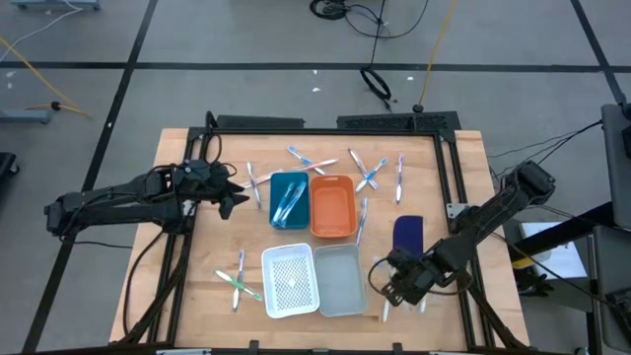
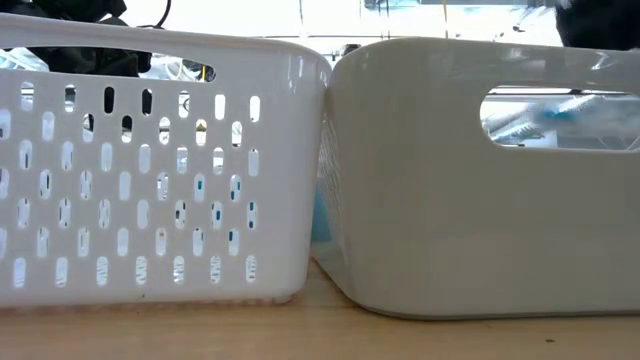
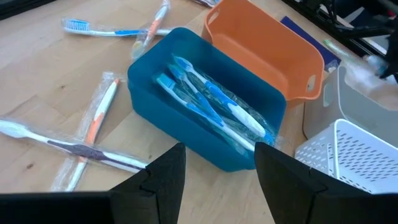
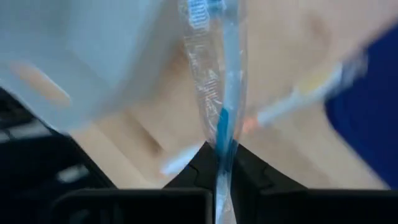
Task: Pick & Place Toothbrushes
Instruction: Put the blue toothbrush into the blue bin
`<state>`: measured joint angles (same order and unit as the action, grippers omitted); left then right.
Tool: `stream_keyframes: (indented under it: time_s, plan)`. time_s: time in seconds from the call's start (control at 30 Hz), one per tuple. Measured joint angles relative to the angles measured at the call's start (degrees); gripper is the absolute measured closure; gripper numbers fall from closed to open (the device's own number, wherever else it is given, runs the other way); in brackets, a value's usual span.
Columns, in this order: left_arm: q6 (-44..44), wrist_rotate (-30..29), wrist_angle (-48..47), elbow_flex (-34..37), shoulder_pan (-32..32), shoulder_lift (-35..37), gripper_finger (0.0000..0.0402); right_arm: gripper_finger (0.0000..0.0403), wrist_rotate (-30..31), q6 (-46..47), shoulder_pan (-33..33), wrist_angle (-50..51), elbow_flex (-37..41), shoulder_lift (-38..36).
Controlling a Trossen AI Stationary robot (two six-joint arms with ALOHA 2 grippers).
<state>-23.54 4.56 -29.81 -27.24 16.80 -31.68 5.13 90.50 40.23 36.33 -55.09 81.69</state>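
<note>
- On my left, the left gripper [image 1: 235,200] hovers over the table [image 1: 177,286] near its left edge, just left of the blue bin; in the left wrist view its fingers [image 3: 165,180] stand apart with nothing between them.
- Two wrapped toothbrushes [image 1: 238,280] lie crossed near the table's front left corner, just left of the white perforated basket [image 1: 290,281].
- Another crossed pair [image 3: 78,146] lies just left of the blue bin [image 1: 288,200], close under the left gripper.
- The blue bin sits mid-table and holds several wrapped blue toothbrushes [image 3: 208,106].
- The orange bin [image 1: 333,206] touches the blue bin's right side; it is empty.
- Toward the far edge, loose toothbrushes [image 1: 367,173] are scattered behind both bins.
- The grey bin [image 1: 341,279] stands beside the white basket at the front edge; in the low view those two fill my screen.
- A dark blue flat piece [image 1: 408,235] lies right of the orange bin.
- The right gripper [image 1: 390,288] is low at the front edge, just right of the grey bin; its fingers are clamped together on a wrapped blue toothbrush [image 4: 222,93].
- One more toothbrush with an orange accent [image 4: 292,99] lies on the wood beside the dark blue piece.
</note>
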Motion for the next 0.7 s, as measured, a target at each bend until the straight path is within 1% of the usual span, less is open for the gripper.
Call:
stream_keyframes:
  time_s: [0.2,0.3,0.4,0.5,0.63,0.7]
  plan:
    - [-0.55,-0.05,0.01,0.00,0.00,-0.06,0.0208,0.0393,17.28,-4.57,-0.52,-2.81,-0.02,-4.51]
    - [-0.56,-0.05,0.01,0.00,-0.02,-0.09,0.0208,0.0393,26.45,-10.18,-0.49,-5.76,-0.02,-6.07]
    - [-0.56,-0.07,0.01,0.00,-0.02,-0.09,0.0208,0.0393,34.27,-17.47,-0.52,-8.84,-0.02,-7.32]
    - [-0.58,-0.07,0.03,0.00,0.00,-0.09,0.0208,0.0393,39.55,-25.95,-0.90,-11.87,-0.05,-7.72]
    - [-0.63,-0.09,0.05,0.00,-0.01,-0.09,0.0208,0.0393,45.01,-37.98,-1.80,-16.52,-0.07,-8.10]
    - [-0.71,-0.09,0.05,0.00,-0.02,-0.09,0.0208,0.0393,46.75,-44.52,-2.38,-18.84,-0.07,-8.04]
